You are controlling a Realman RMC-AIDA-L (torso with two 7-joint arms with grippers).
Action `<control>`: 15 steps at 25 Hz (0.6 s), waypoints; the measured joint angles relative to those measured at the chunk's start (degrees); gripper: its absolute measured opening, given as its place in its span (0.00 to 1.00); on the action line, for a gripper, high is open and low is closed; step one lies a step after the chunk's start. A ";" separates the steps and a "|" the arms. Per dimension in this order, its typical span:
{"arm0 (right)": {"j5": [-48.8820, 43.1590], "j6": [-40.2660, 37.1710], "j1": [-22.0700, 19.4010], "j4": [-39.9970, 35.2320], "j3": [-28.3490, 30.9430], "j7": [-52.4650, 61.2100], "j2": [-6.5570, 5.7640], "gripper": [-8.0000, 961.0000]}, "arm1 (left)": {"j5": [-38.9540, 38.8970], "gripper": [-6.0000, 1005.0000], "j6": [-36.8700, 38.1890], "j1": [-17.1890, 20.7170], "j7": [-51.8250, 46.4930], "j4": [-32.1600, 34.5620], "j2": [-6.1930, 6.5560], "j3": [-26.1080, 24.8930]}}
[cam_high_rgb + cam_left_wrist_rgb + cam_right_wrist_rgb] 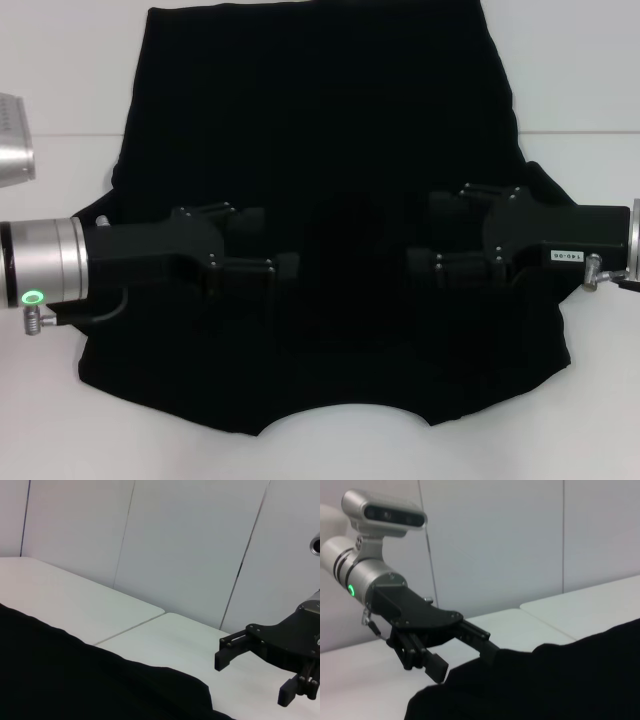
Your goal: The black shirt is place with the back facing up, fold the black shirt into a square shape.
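The black shirt (320, 130) lies spread flat on the white table (60, 70), its curved neckline at the near edge. My left gripper (268, 243) reaches in from the left over the shirt's middle, open, with nothing between its fingers. Opposite it, my right gripper (428, 235) comes in from the right, also open and empty. The left wrist view shows the shirt (75, 680) and, beyond it, the right gripper (252, 677) with its fingers apart. In the right wrist view, the left gripper (462, 657) stands open at the edge of the shirt (560, 680), with one dark fingertip in front of it.
A seam (60, 134) runs across the table on both sides of the shirt. A silver metal part (15, 140) juts in at the far left. Pale wall panels (190, 540) stand behind the table.
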 joint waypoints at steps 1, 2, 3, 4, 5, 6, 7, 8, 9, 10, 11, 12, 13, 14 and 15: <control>0.17 0.00 -0.04 -0.02 0.15 0.01 0.11 0.95 | 0.00 0.91 -0.18 0.00 -0.19 0.00 0.05 0.00; 0.48 0.02 -0.11 -0.02 0.49 0.01 0.20 0.95 | 0.00 0.91 -0.77 0.00 -0.67 0.00 0.14 -0.07; 0.67 0.04 -0.13 0.11 1.17 0.01 0.28 0.95 | 0.01 0.91 -1.80 0.00 -1.36 0.03 0.24 -0.30; 0.82 0.05 -0.14 0.27 1.84 0.01 0.38 0.95 | 0.08 0.91 -3.28 0.00 -2.60 0.11 0.27 -0.67; 0.91 0.18 -0.14 0.43 2.86 0.01 0.54 0.95 | 0.20 0.91 -4.85 0.00 -4.16 0.18 0.31 -1.14; 0.93 0.37 -0.15 0.48 3.70 0.00 0.77 0.95 | 0.33 0.91 -6.68 0.00 -6.00 0.29 0.40 -1.74; 0.93 0.59 -0.15 0.51 4.77 -0.03 1.13 0.95 | 0.44 0.91 -8.06 0.00 -7.27 0.34 0.46 -2.17; 0.95 0.99 -0.16 0.51 5.86 -0.14 1.49 0.95 | 0.50 0.91 -9.03 0.01 -8.04 0.37 0.52 -2.49; 1.02 1.47 -0.17 0.51 6.83 -0.28 1.85 0.95 | 0.53 0.91 -10.19 0.08 -8.97 0.52 0.57 -2.95; 1.12 1.94 -0.15 0.51 7.52 -0.42 2.13 0.95 | 0.54 0.91 -10.98 0.17 -9.70 0.63 0.60 -3.33; 1.47 2.69 -0.13 0.54 7.99 -0.47 2.38 0.95 | 0.57 0.91 -11.98 0.28 -10.76 0.89 0.67 -4.05; 1.82 3.37 -0.08 0.68 8.22 -0.51 2.61 0.95 | 0.60 0.91 -12.89 0.37 -11.99 1.10 0.73 -4.81; 2.18 3.98 -0.02 0.87 8.21 -0.51 2.68 0.95 | 0.62 0.91 -13.85 0.49 -13.44 1.34 0.87 -5.94; 2.50 4.43 0.07 1.16 8.13 -0.52 2.74 0.95 | 0.64 0.91 -14.27 0.54 -14.13 1.45 0.98 -6.74; 2.70 4.82 0.14 1.47 8.03 -0.53 2.76 0.95 | 0.69 0.91 -14.57 0.63 -14.78 1.57 1.13 -7.62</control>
